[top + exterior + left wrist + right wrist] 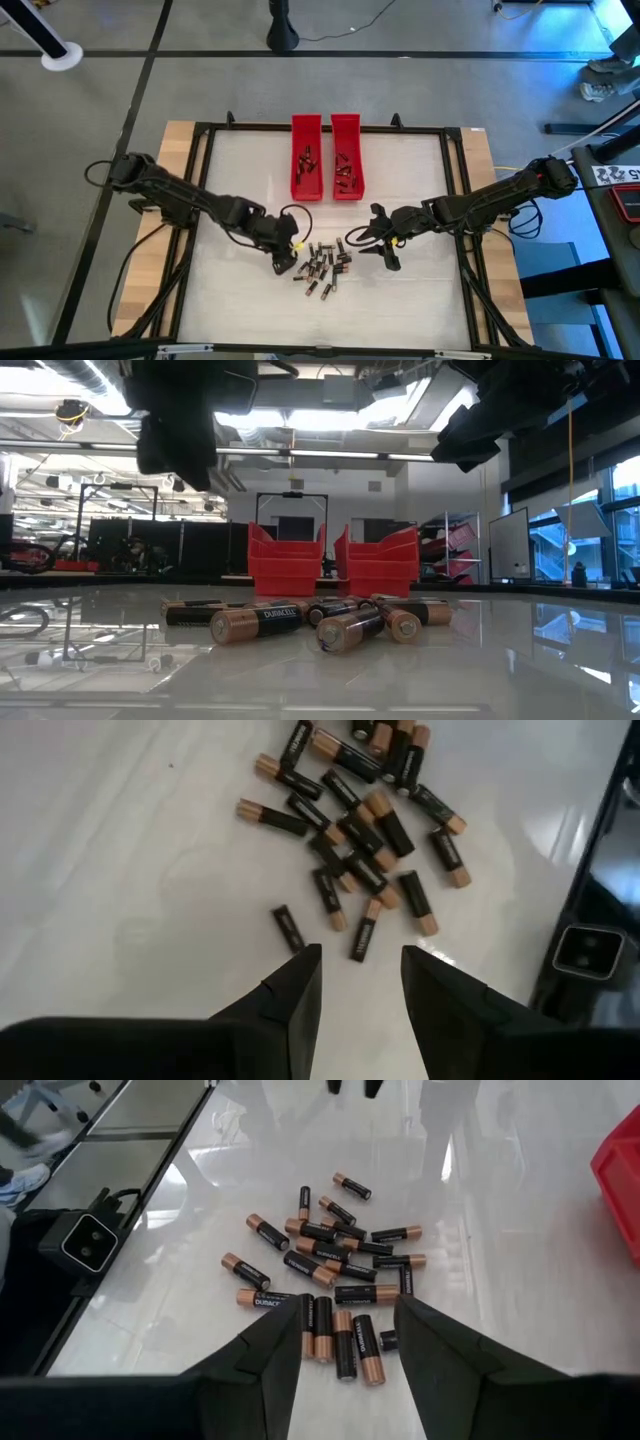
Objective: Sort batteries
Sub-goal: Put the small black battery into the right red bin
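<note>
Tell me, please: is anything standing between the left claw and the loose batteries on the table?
Nothing visible does. The left claw hangs open and empty beside the pile of batteries, with only bare table surface between its tips and the nearest battery.

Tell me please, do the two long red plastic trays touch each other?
Apart: the high view shows a strip of table between the left red tray and the right red tray.

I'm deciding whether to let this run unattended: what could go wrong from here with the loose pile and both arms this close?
The batteries lie touching and crossed, so closing fingers may catch two or roll neighbours away. The left gripper and right gripper flank the same pile with jaws open, so they could collide.
</note>
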Robot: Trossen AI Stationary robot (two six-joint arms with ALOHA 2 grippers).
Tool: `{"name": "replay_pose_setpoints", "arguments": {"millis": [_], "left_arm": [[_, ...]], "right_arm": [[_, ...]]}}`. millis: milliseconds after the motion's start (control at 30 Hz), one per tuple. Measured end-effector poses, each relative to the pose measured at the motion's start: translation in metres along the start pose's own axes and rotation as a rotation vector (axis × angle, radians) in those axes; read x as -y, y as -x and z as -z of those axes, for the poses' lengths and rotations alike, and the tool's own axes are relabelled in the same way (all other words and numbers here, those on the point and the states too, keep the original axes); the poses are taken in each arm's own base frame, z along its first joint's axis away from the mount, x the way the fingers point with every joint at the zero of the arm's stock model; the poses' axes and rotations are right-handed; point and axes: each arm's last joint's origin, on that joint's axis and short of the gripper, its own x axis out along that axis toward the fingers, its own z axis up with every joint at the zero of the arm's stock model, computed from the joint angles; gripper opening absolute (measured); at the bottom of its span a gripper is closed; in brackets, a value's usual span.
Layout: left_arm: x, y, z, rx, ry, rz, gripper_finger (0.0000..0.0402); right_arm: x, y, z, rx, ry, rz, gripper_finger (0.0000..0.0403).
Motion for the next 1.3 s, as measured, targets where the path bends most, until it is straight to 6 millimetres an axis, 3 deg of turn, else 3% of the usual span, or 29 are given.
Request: {"name": "replay_pose_setpoints", "arguments": {"millis": [267,500,1300], "left_arm": [[0.008,-0.031,0.017,-0.003,0.052,-0.076,0.0129],[0.002,-0.060,0.022,-0.044,0.076,-0.141,0.0129],[-0.006,-0.096,0.034,-0.078,0.012,-0.255,0.0120]], "right_arm": [[0.000,0.000,0.000,-0.002,-0.003,-0.008,0.0163],[0.000,0.000,0.000,-0.002,-0.003,-0.009,0.0163],[0.000,0.000,0.000,-0.004,0.000,-0.008,0.0163]]}}
